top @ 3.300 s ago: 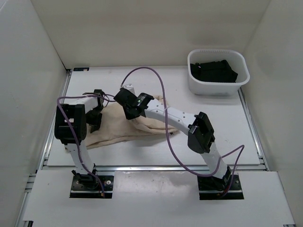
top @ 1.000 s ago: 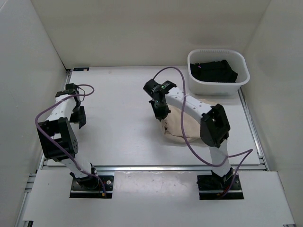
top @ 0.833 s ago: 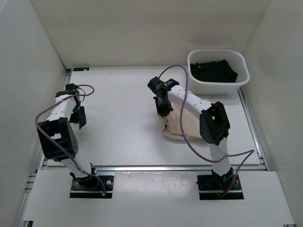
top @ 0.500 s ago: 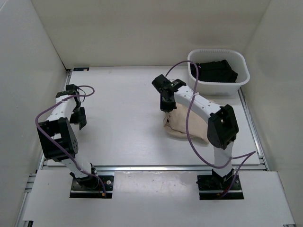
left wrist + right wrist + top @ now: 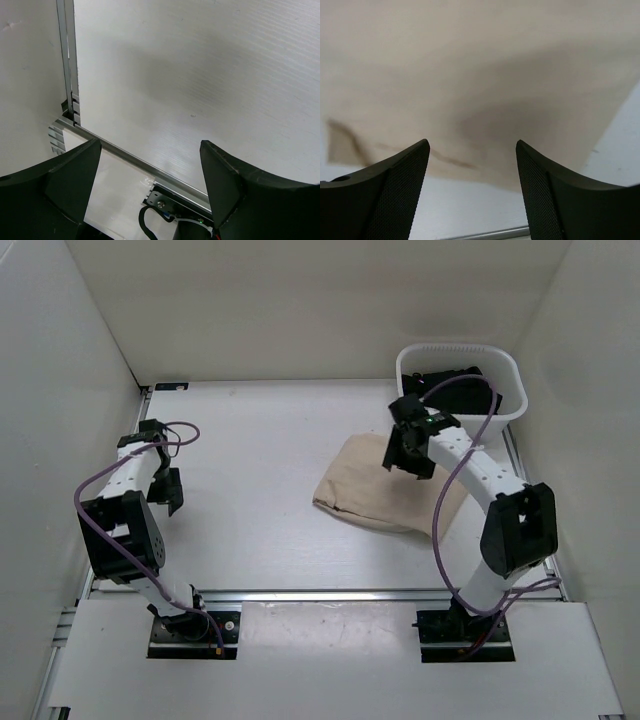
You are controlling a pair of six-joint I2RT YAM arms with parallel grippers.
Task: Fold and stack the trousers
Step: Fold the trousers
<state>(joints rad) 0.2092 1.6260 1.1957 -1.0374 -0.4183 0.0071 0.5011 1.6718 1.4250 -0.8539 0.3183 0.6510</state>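
Trousers: the beige trousers [image 5: 372, 492] lie in a folded, flattish bundle on the white surface [image 5: 250, 460], toward 4 o'clock from its centre in the top view. The bundle's pointed corner is at 9 o'clock, and its 3 o'clock part is hidden under the right arm.
Right fingers: the right fingers [image 5: 398, 456] are spread, with nothing pinched between them. They sit over the bundle's upper middle.
Right wrist view: the two black, mesh-textured right fingers [image 5: 395, 185] stand well apart at the bottom of the frame. The tan cloth [image 5: 470, 75] fills the view beyond them and is clear of both tips. A dark crease runs across the fabric just ahead of the gap, and the cloth's edge meets bare surface between the tips and toward 4 o'clock.
Contact: whether the fingers touch the fabric from above cannot be told.
Left fingers: the left fingers [image 5: 168, 490] are spread and hold nothing. They are at the surface's 9 o'clock edge, well apart from the trousers.
Left wrist view: the left fingers [image 5: 67, 182] frame only bare surface [image 5: 200, 75] and its metal edge rail [image 5: 70, 75].
Tub: a white tub [image 5: 460, 347] holds black garments [image 5: 440, 390]. It sits at 1 o'clock from the trousers, near the right fingers.
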